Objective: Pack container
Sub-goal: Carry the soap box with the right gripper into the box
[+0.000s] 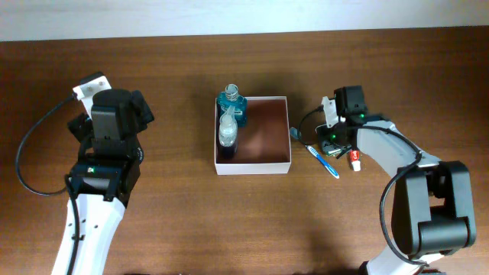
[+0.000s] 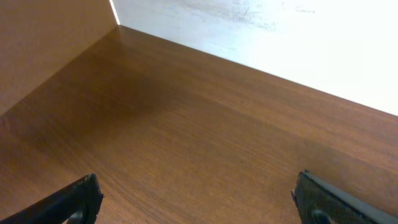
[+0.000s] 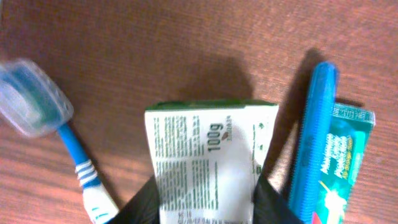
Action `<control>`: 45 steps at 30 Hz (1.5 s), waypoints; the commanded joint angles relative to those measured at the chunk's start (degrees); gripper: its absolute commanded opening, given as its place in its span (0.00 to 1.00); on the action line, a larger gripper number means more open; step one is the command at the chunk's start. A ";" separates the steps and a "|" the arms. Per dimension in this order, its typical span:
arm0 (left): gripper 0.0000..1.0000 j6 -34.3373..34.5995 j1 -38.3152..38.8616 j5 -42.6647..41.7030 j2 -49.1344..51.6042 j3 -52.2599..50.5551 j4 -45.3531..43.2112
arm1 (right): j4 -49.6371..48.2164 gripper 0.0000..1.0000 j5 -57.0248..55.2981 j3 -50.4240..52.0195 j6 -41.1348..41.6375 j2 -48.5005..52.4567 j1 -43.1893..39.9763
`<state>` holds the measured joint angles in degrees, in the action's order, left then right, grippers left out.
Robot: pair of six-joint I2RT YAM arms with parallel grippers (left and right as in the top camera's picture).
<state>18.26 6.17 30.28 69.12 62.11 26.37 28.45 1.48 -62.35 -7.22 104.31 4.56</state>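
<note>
The container (image 1: 253,166), a white-walled box with a pinkish-brown inside, sits mid-table. In its left part are a blue bottle (image 1: 232,105) and a clear-topped bottle (image 1: 228,131). My right gripper (image 1: 335,137) is just right of the box, low over the table, shut on a green-and-white packet (image 3: 208,155), with its fingers (image 3: 208,202) pressing both sides of the packet. My left gripper (image 1: 113,114) is far left of the box, open and empty, and the left wrist view (image 2: 196,196) shows only bare table between its fingers.
A blue-and-white toothbrush (image 1: 322,157) with a clear head cap (image 3: 31,96) lies between the box and my right gripper. A blue tube-shaped item (image 3: 314,137) and a teal toothpaste tube (image 3: 346,155), white-capped in the overhead view (image 1: 354,160), lie beside the packet.
</note>
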 commanded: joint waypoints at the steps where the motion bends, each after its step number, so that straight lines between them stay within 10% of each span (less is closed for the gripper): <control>1: 0.99 0.79 -0.22 0.61 0.31 0.39 -0.11 | 3.39 0.30 -0.68 -4.98 0.44 -1.60 0.26; 16: 0.99 0.81 -0.22 0.59 0.31 0.39 -0.11 | 23.93 0.26 10.34 -24.72 13.07 -2.82 1.79; 45: 0.99 0.81 -0.22 0.59 0.31 0.39 -0.11 | 18.88 0.26 4.79 -24.68 26.03 -2.69 23.76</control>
<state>18.26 6.17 30.28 69.12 62.11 26.37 47.72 10.39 -86.06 16.38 102.91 26.65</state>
